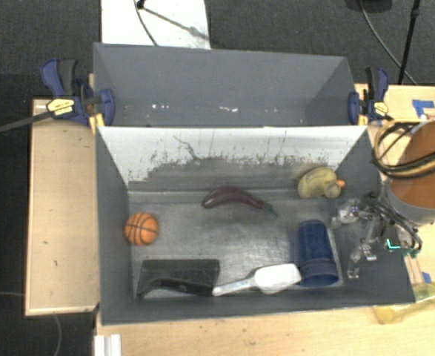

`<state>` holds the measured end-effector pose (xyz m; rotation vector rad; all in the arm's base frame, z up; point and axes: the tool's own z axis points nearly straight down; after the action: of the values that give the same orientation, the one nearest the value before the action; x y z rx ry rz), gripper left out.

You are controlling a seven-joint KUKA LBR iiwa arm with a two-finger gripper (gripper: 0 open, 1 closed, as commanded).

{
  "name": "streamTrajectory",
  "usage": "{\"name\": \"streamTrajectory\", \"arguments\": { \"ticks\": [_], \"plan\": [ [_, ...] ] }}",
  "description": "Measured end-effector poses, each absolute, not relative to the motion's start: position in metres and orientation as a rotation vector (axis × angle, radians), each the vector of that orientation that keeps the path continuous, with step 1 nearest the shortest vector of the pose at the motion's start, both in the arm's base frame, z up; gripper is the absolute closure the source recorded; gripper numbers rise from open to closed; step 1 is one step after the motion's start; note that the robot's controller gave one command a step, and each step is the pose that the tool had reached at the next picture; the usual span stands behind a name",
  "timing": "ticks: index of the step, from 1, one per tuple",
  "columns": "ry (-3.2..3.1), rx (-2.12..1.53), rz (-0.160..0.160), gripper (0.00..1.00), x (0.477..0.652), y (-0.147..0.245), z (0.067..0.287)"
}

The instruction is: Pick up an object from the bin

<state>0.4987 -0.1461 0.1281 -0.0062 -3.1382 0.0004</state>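
My gripper (360, 245) hangs low at the bin's right wall, over the sloped side. Just to its left a dark blue cup (316, 253) lies on its side on the bin floor, close to the gripper but apart from it. A yellow toy duck (318, 183) with an orange beak sits behind the cup, near the back right corner. A white scoop (266, 279) lies in front of the cup, its broad end touching the cup's lower edge.
A purple eggplant (233, 197) lies at the middle back. An orange ball (141, 228) rests at the left. A black brush-like block (178, 277) lies at the front left, meeting the scoop's handle. The arm's orange cover and cables stand over the right rim.
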Motion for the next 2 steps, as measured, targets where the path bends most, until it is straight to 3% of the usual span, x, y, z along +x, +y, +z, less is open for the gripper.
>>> {"name": "streamTrajectory", "arguments": {
  "ticks": [1,2],
  "plan": [
    [-3.143,0.002,0.0,0.0,0.5,-0.145,0.131],
    [-3.149,0.101,0.003,1.0,0.492,-0.115,0.072]
  ]
}}
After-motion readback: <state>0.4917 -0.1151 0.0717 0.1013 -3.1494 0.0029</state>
